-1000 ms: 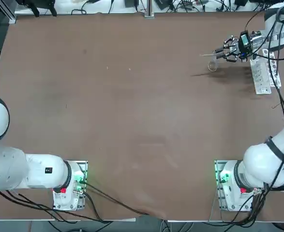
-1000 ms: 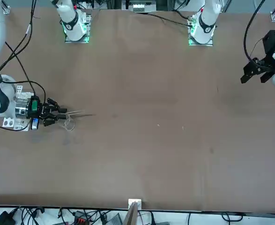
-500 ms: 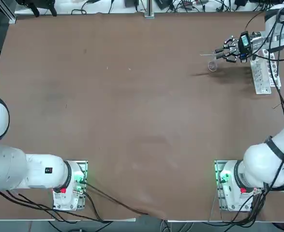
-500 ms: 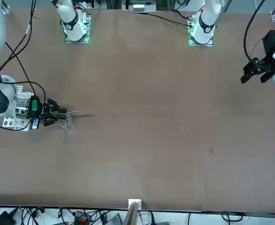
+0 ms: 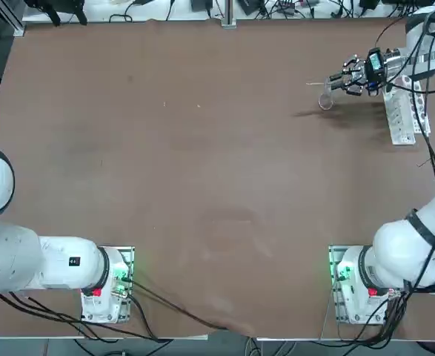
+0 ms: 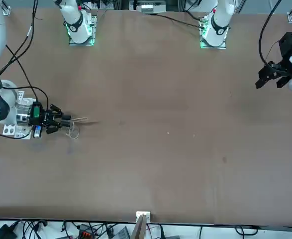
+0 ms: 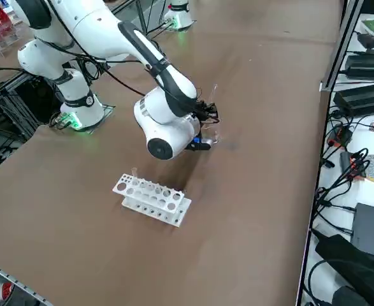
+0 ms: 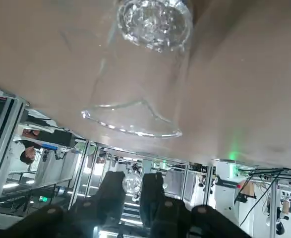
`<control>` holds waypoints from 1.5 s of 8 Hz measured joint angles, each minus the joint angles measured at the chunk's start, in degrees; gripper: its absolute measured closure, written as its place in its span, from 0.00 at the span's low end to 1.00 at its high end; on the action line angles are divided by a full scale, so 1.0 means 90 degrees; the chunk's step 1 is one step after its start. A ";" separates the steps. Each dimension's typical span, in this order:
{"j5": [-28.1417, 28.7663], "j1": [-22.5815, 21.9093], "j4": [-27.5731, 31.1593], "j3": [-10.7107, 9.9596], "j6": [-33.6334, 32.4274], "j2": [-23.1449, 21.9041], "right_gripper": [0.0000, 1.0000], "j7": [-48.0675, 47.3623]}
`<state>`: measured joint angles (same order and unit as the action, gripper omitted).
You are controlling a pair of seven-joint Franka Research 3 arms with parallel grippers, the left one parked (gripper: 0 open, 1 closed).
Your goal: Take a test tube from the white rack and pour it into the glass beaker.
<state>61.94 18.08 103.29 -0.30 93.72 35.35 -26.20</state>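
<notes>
Main risk, judged from the layout: the thin clear test tube (image 5: 322, 82) is laid nearly level and reaches out past the tiny clear glass beaker (image 5: 325, 101), so the pour could overshoot the rim and land on the brown bench (image 5: 202, 170). Cause would be the tube mouth sitting beyond the beaker, not over it. In the top view the tube tip looks just past the beaker on the side away from the small white rack with round holes (image 5: 404, 115); whether it is exactly above the rim can't be told. Second risk: the beaker is light and narrow, so a dip of the wrist could knock it over. Third: a thin glass tube pinched at one end could slip or twist in the grip while tilted.

Right gripper (image 5: 341, 81): fingers pressed together, pinching the test tube by its end. In the right wrist view the fingers (image 8: 152, 196) clamp the round tube end (image 8: 132, 183), with the beaker (image 8: 140, 74) right ahead of them. The gripper hangs above the bench, just beside the beaker on its rack side, not touching it. Front view shows the same: gripper (image 6: 66, 121), tube (image 6: 80, 119) sticking out past the beaker (image 6: 73, 131).

The rack sits near the beaker on the bench, another tube apparently standing at one end (image 7: 134, 172). Whether the held tube carries any contents can't be told.
</notes>
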 joint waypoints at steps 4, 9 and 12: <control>-0.0569 -0.0035 -0.0153 0.0006 -0.0075 -0.0236 0.80 -0.0020; -0.2999 -0.0015 -0.1045 -0.0007 -0.0344 -0.1073 0.80 -0.0597; -0.5255 -0.0001 -0.1980 -0.0036 -0.0603 -0.1295 0.79 -0.0826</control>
<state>14.64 18.08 85.47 -0.63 88.30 23.70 -33.64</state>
